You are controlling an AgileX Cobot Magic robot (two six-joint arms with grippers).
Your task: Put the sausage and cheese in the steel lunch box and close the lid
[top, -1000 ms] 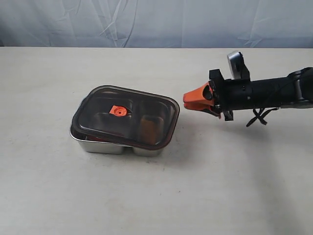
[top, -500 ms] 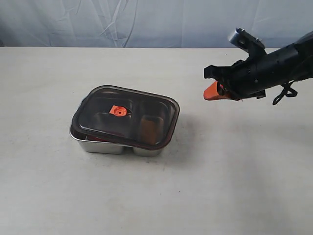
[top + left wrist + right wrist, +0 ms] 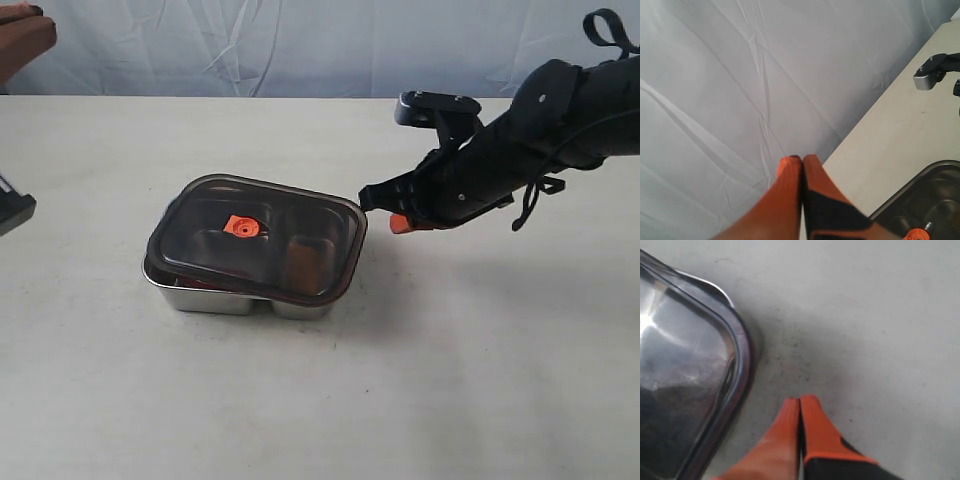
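Observation:
The steel lunch box (image 3: 205, 296) sits left of the table's middle. The dark translucent lid (image 3: 262, 236) with its orange centre valve (image 3: 241, 227) lies on it, slightly askew. Through the lid an orange-brown shape, the cheese (image 3: 300, 262), shows in the right compartment. The sausage cannot be made out. My right gripper (image 3: 400, 224) is shut and empty, just off the lid's right corner (image 3: 735, 340), its tips (image 3: 800, 401) low over the table. My left gripper (image 3: 802, 159) is shut and empty, raised at the far left edge (image 3: 25, 35) and pointing at the backdrop.
A wrinkled pale cloth backdrop (image 3: 300, 45) runs along the table's far edge. A dark part of the left arm (image 3: 14, 212) pokes in at the left edge. The right arm (image 3: 540, 130) reaches in from the upper right.
The right arm has swung up and then back toward the box, its shut tips now by the lid's right corner. The left arm has come into the exterior view at the left edge.

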